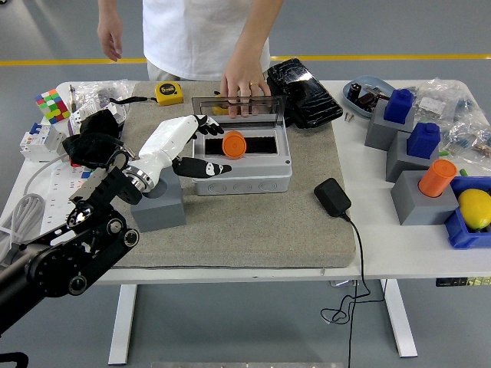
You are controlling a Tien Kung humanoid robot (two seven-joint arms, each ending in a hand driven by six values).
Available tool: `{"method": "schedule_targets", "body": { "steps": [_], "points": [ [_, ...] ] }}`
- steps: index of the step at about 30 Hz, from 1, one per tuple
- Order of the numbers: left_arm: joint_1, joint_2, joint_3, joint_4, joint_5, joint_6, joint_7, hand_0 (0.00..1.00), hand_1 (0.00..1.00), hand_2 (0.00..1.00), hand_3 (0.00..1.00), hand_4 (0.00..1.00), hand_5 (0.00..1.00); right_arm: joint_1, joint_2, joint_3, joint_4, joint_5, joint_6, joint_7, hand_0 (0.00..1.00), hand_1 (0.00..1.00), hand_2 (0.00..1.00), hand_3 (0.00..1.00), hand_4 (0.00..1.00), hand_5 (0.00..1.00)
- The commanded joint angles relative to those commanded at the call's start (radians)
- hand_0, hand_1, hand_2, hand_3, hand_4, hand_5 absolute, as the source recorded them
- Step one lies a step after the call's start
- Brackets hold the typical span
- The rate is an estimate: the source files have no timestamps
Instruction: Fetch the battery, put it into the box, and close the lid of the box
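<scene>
Battery [234, 144] lies in the box [242, 175], just right of the open robot hand [188, 146].

**One high camera, looking down and forward**

I see everything through a single head view, set high on my side and tilted down over the tabletop [360, 245]. Its near edge runs low across the frame, with floor and table legs beneath. My left arm enters from the lower left. The far edge and a standing person [203, 34] sit at the top. The framing is wide, not close.
</scene>
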Motion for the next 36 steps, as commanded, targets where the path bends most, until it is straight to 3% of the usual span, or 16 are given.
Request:
{"method": "schedule_targets", "body": {
  "steps": [11,15,20,25,36],
  "points": [
    [0.002,0.003,0.034,0.002,-0.008,-0.005,0.007,0.501,0.633,0.63,0.619,0.998,0.364,-0.002,0.0,-0.001,0.0,0.0,0.0,0.0,0.546,0.599,0.59,0.543,0.922,0.485],
    [-0.012,-0.016,0.063,-0.006,-0.013,-0.008,0.011,0.5,0.63,0.629,0.617,0.998,0.371,-0.001,0.001,0.001,0.001,-0.001,0.0,0.0,0.545,0.599,0.59,0.544,0.922,0.485],
    [-0.04,-0.067,0.115,-0.01,-0.026,-0.012,0.013,0.497,0.63,0.628,0.616,0.998,0.378,0.0,0.001,0.0,0.001,-0.001,0.0,0.0,0.545,0.599,0.59,0.543,0.922,0.484],
    [-0.052,-0.106,0.146,-0.042,-0.079,-0.012,-0.031,0.496,0.629,0.632,0.617,0.998,0.382,0.001,0.002,-0.001,0.002,-0.002,0.0,0.0,0.545,0.599,0.588,0.543,0.922,0.484],
    [-0.063,-0.118,0.141,-0.077,-0.109,-0.013,-0.043,0.497,0.632,0.638,0.618,0.998,0.382,-0.001,0.002,-0.004,0.002,-0.001,0.0,0.0,0.545,0.599,0.589,0.543,0.922,0.482]
  ]
}}
